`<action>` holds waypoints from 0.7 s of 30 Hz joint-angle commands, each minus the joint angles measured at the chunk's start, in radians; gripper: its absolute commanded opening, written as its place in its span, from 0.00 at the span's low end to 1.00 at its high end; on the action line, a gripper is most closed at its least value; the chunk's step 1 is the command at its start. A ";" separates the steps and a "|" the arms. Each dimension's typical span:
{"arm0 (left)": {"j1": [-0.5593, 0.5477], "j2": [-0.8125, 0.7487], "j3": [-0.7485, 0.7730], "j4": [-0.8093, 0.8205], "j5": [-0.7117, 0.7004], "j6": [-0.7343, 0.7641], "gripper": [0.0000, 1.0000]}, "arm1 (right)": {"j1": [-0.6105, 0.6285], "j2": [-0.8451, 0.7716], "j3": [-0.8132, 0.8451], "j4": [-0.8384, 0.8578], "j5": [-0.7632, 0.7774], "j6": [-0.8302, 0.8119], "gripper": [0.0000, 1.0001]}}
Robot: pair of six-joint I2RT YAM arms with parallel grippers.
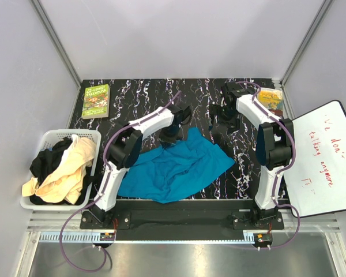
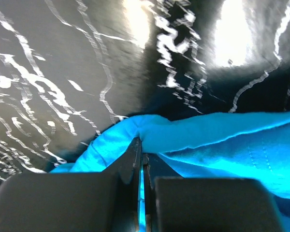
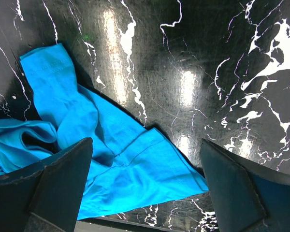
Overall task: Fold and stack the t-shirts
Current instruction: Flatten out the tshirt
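Pinched together right at the lens of the left wrist view, the left gripper has its fingers clamped on a ridge of the teal t-shirt, with only a thin lip of cloth between the tips. That shallow bite is the main risk: a pull or lift could let the fabric slide out. I cannot tell whether one layer or several are caught, so a tug might bunch the shirt instead of spreading it. The shirt lies crumpled in the middle of the black marbled tabletop, and its near edge reaches toward the front border, so dragging it that way could spill it over the side. The right gripper hangs with its fingers wide apart and holding nothing, over the shirt's right corner and the bare surface beside it. If it comes down off the hem, it would close on nothing or scrape the tabletop. Both wrists sit close together over the far side of the shirt, so a crossing move could knock them together. Further off, a white slatted basket at the left holds a black t-shirt and a cream t-shirt, tangled and draped over its rim. A green book lies at the far left corner, another book at the far right close to the right arm, and a whiteboard leans at the right edge. None of them lies on the teal shirt.
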 commanded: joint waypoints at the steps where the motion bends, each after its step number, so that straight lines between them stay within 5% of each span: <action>1: 0.041 -0.023 0.117 -0.031 -0.122 -0.030 0.00 | 0.005 -0.059 -0.012 0.011 -0.018 -0.002 1.00; 11: 0.225 -0.051 0.293 -0.088 -0.149 -0.051 0.00 | 0.008 -0.053 -0.061 0.040 -0.136 0.025 0.94; 21: 0.338 -0.106 0.145 -0.103 -0.226 -0.072 0.00 | 0.056 0.031 0.002 0.085 -0.168 0.039 0.89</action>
